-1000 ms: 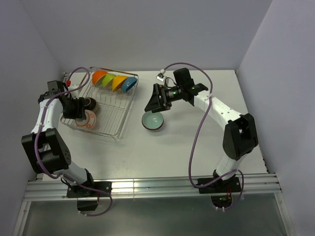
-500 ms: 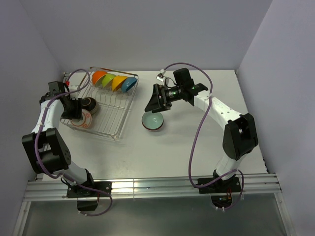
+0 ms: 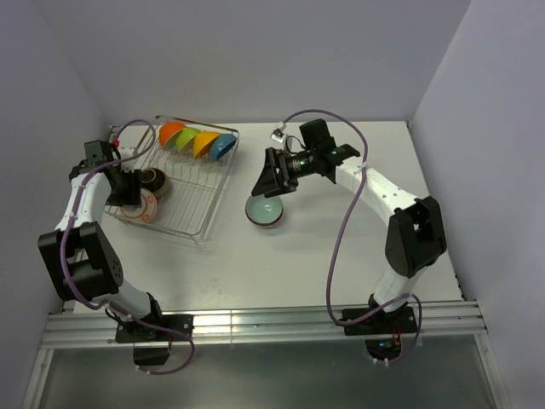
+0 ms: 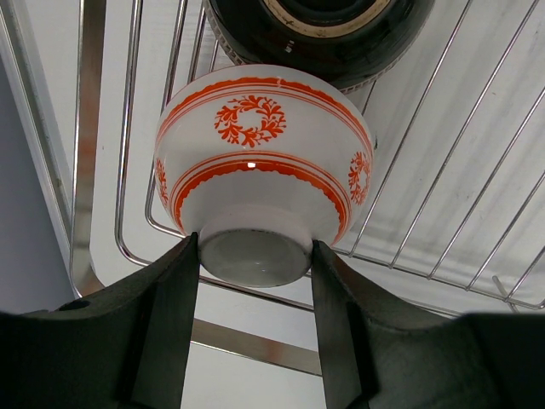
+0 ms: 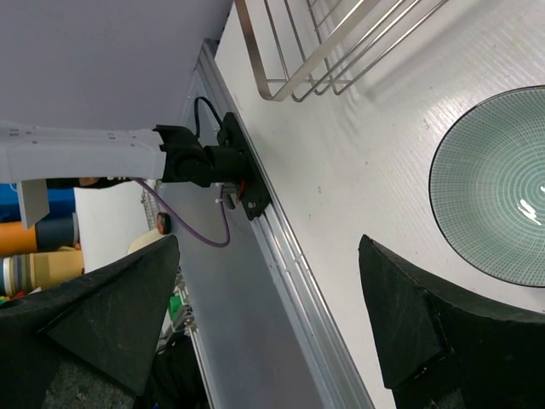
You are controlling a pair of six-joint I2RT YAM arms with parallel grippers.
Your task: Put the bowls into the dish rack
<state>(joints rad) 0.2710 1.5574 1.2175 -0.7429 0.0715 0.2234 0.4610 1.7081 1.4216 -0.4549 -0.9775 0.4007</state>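
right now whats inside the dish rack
Four bowls lean at the far end: orange, green, yellow, blue. A dark bowl and a white orange-patterned bowl are at the rack's left edge, partly covered by the left arm.

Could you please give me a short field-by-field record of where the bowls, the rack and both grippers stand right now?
rack: silver wire dish rack, on the left of the white table
far row in rack: orange bowl, green bowl, yellow-orange bowl, blue bowl, all on edge
also in rack: dark glazed bowl
left gripper: shut on the foot of the white bowl with orange pattern, at the rack's corner
outside rack: pale teal bowl, upright on the table
right gripper: open, empty, beside the teal bowl
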